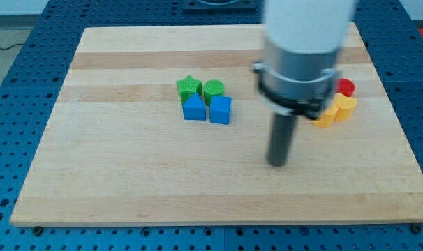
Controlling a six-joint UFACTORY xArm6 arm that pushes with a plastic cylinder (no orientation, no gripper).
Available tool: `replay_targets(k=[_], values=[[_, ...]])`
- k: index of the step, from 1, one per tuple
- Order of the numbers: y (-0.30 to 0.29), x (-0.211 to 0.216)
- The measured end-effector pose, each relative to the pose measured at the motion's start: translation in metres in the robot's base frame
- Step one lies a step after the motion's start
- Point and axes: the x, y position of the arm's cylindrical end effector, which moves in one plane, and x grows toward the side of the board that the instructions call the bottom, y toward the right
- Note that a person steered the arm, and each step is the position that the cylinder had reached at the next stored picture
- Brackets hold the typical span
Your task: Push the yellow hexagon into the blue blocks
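**Rod poised short of the yellow pieces**

Nearest the camera is the bare front edge of the pale wooden board, which rests on a blue perforated table. Taking the dark rod's tip as landmark: well to the view's left and above it sits a tight cluster, a green star block and a green round block behind, a blue block with a peaked top and a blue cube in front, the two blue ones touching. The tip itself stands on open wood, touching nothing. There are no fingers to speak of; the arm ends in that plain rod.

To the view's right and above the tip, partly hidden by the arm's grey body, lie the yellow hexagon block and another yellow piece whose shape I cannot make out, with a red block just behind them.

The hexagon looks small, rigid and light, likely to slide easily and to spin if struck off-centre. I would press its right-hand face squarely, though the neighbouring yellow piece lies on that side, away from the blue blocks.
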Motion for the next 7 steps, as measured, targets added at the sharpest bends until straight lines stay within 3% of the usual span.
replay_targets(k=[2, 3, 5, 7], values=[[0.177, -0.023], [0.200, -0.047], [0.156, -0.092], [0.051, -0.089]])
